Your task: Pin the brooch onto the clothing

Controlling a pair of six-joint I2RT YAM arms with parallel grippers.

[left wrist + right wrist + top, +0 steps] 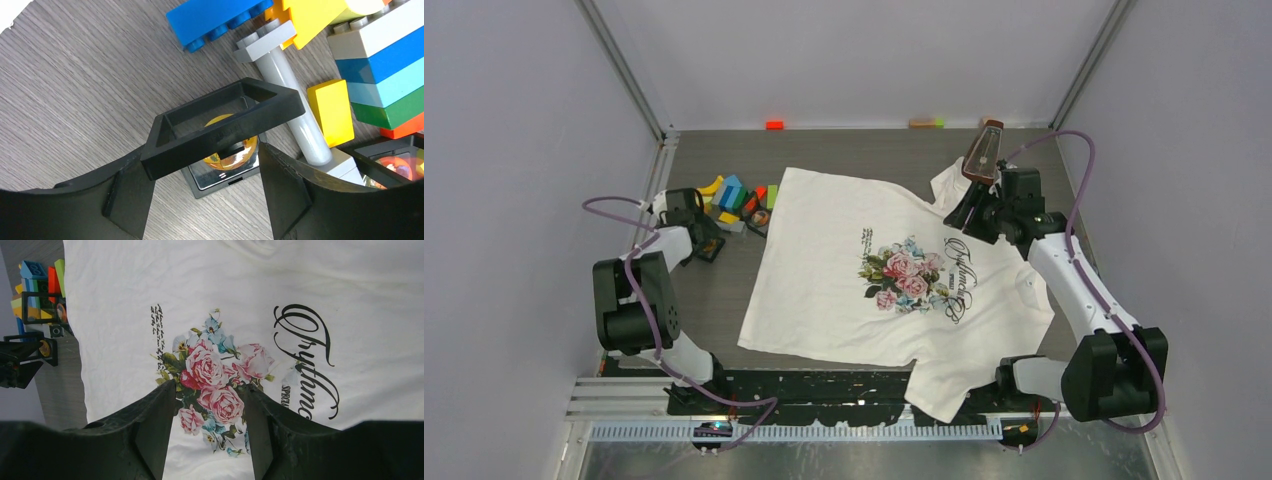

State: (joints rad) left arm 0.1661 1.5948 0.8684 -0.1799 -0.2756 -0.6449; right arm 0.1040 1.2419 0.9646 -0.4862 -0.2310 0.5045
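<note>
The white T-shirt (844,290) with rose print and dark lettering lies flat mid-table; it also shows in the right wrist view (125,315). In the left wrist view an amber round brooch (235,156) sits on the mirrored base (225,181) of a small box, whose black frame lid (220,135) is tilted up over it. My left gripper (206,165) is open, its jaws on either side of the box; the lid's corner lies against the left finger. In the top view it (709,245) is left of the shirt. My right gripper (209,388) is open and empty above the roses.
Several coloured toy bricks (729,195) are heaped by the shirt's far left corner. A second black-framed box with a reddish brooch (395,165) sits beside them. A brown object (984,150) stands behind my right gripper (969,212). Small blocks (774,125) lie at the back wall.
</note>
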